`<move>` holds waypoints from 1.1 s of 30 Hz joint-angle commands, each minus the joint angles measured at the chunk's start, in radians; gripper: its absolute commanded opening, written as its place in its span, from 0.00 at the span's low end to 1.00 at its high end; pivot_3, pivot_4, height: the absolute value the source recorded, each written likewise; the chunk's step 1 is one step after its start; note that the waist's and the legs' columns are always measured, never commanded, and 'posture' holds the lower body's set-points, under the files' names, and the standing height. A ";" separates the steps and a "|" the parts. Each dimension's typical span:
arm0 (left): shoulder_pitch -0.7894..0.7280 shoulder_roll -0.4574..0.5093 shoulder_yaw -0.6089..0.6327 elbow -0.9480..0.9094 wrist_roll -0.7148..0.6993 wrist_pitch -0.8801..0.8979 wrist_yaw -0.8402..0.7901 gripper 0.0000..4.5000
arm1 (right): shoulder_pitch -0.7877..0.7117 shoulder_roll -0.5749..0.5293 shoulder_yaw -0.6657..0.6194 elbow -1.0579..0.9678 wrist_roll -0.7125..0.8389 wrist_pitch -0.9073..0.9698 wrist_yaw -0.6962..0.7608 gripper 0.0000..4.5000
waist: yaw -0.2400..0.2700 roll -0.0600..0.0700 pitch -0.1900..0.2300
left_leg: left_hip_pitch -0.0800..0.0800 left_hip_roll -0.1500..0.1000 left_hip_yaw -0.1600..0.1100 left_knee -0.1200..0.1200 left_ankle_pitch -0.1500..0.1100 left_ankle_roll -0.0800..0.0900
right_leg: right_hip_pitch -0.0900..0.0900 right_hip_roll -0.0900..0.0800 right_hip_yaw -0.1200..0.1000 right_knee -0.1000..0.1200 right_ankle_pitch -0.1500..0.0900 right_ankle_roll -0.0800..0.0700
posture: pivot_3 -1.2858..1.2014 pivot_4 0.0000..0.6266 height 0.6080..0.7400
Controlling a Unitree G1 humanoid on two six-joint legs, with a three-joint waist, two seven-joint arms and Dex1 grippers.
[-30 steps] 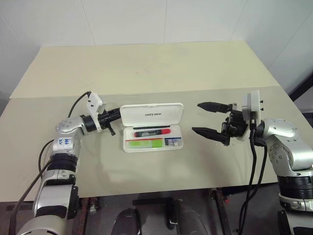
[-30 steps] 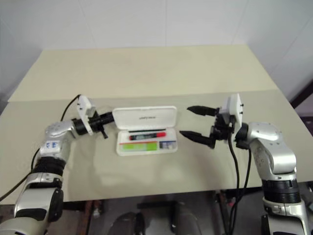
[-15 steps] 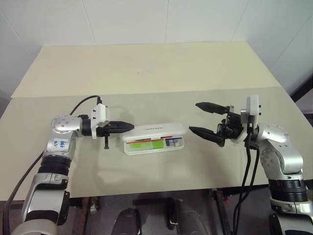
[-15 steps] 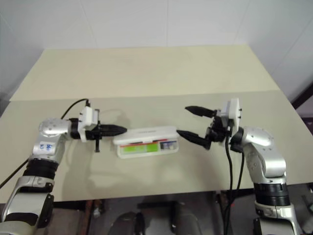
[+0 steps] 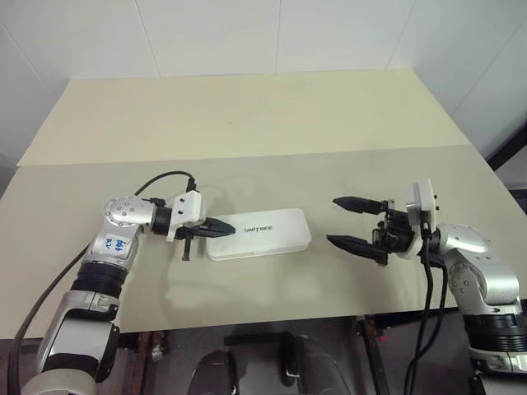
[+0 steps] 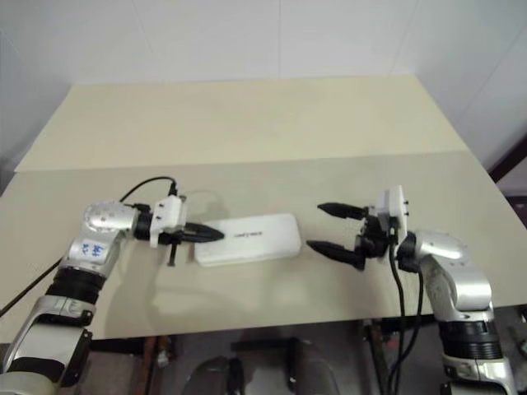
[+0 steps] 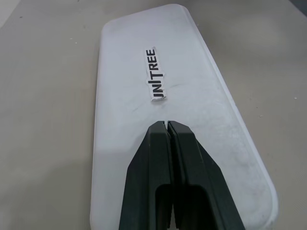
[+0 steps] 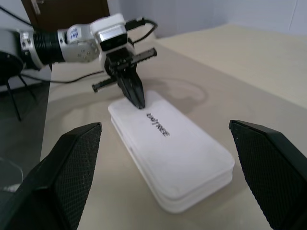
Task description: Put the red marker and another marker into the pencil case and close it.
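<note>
The white pencil case (image 5: 265, 233) lies flat on the table with its lid down and the UNITREE lettering (image 7: 156, 74) facing up. The red marker and the other marker are hidden. My left gripper (image 5: 229, 230) is shut, and its fingertips (image 7: 167, 126) rest on the left end of the lid, just short of the lettering. The right wrist view shows the same contact, with the left gripper (image 8: 138, 101) on the far end of the case (image 8: 182, 148). My right gripper (image 5: 331, 220) hangs open a short way to the right of the case, pointing at it and holding nothing.
The beige table (image 5: 247, 123) has a seam running across it behind the case. Its front edge (image 5: 272, 317) lies close below the case and both arms. A black cable (image 5: 165, 177) loops off my left wrist.
The lid stood upright a second ago, then came halfway down, and now lies shut. My left gripper swung right and down over it. My right gripper sank a little.
</note>
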 commanded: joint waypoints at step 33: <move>0.196 0.018 0.252 -0.372 -0.325 0.423 0.121 0.00 | -0.038 -0.065 0.003 0.078 -0.105 -0.070 0.032 1.00 | -0.002 0.000 -0.002 | 0.000 0.001 -0.001 0.000 0.000 0.000 | 0.001 -0.001 0.003 0.000 0.000 0.001 | 0.52 0.24 1.00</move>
